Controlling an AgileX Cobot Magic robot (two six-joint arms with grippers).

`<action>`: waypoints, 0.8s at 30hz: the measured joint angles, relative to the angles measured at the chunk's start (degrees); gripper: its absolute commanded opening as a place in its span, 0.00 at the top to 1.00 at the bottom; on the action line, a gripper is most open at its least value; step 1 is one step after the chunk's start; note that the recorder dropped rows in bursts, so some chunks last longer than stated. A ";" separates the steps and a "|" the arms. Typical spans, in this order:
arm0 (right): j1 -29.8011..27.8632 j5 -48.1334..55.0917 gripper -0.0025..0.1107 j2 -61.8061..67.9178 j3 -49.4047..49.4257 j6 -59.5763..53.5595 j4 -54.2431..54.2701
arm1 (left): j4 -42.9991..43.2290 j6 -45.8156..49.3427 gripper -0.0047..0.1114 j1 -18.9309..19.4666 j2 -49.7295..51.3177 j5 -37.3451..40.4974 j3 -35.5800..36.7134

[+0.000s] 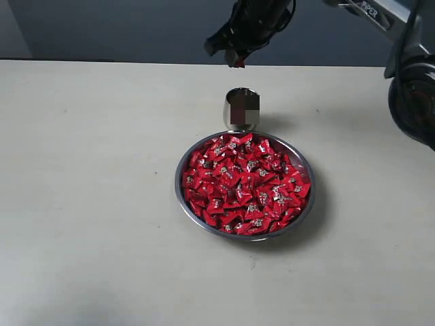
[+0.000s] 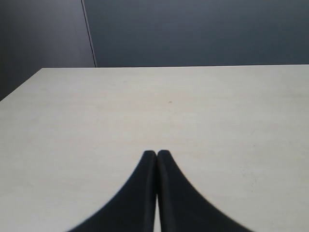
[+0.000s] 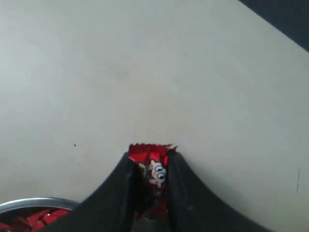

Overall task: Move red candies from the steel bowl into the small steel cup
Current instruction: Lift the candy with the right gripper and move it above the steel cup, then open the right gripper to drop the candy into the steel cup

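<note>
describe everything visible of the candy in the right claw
The held candy is one small sweet in shiny red foil with a zigzag-cut end and a pale printed mark. The right claw pinches it between two dark fingers, the end poking past them, clear of the table near the small steel cup.

White capitals reading "PIPER" (the first letter is unclear) run along the grey link of the right arm [image 1: 379, 13]. The red candy [image 3: 153, 169] close to the right wrist camera bears a small white-and-gold printed mark with no legible letters. The silvery marks on the red candies [image 1: 245, 185] are too small to read.
</note>
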 measured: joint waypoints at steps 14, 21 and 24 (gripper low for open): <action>0.00 2.05 0.99 3.15 -0.29 0.75 -3.62 | 0.00 0.00 0.96 0.00 0.00 0.00 0.00; 0.00 2.26 0.99 3.15 -0.29 0.89 -3.74 | 0.00 0.00 0.96 0.00 0.00 0.00 0.00; 0.00 2.26 0.99 3.15 -0.29 0.93 -3.61 | 0.00 0.00 0.96 0.00 0.00 0.00 0.00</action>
